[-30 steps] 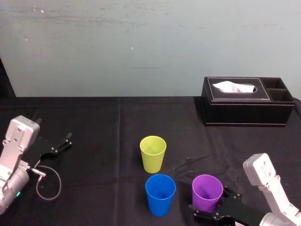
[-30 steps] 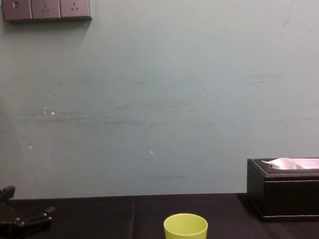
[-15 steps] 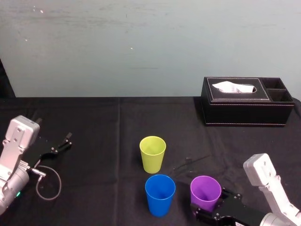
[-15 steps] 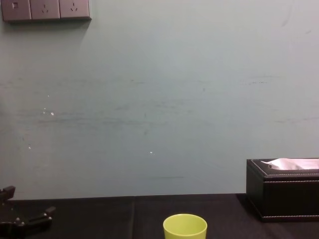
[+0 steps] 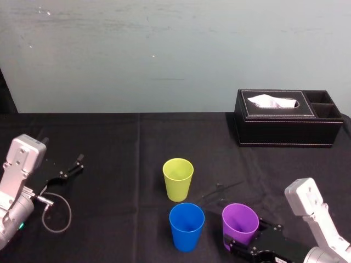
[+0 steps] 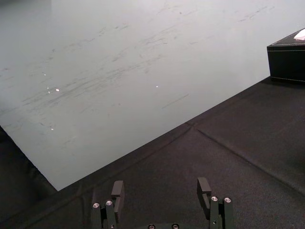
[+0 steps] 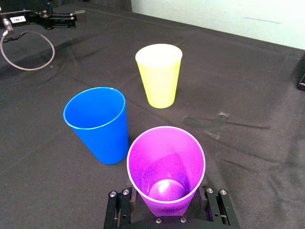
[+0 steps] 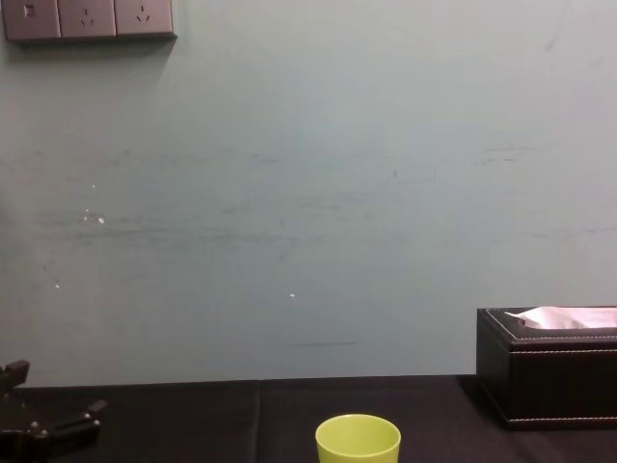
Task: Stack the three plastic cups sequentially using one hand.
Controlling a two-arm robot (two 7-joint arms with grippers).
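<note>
Three plastic cups stand upright on the black cloth. The yellow-green cup [image 5: 178, 181] [image 7: 158, 76] [image 8: 358, 442] is farthest from me. The blue cup [image 5: 186, 227] [image 7: 97, 126] stands in front of it, and the purple cup [image 5: 239, 224] [image 7: 166, 167] is just right of the blue one. My right gripper [image 5: 251, 236] sits low around the purple cup's base, reaching in from the right. The cup hides any contact. My left gripper [image 5: 68, 170] [image 6: 161, 188] [image 8: 48, 424] rests open and empty at the far left.
A black tissue box [image 5: 285, 118] [image 8: 549, 367] stands at the back right by the wall. A loose cable loop [image 5: 57, 211] lies beside the left arm. Bare black cloth [image 5: 137, 142] stretches between the left gripper and the cups.
The purple cup has shifted slightly left toward the blue cup, with my right gripper around it. The left arm and the other two cups have stayed put.
</note>
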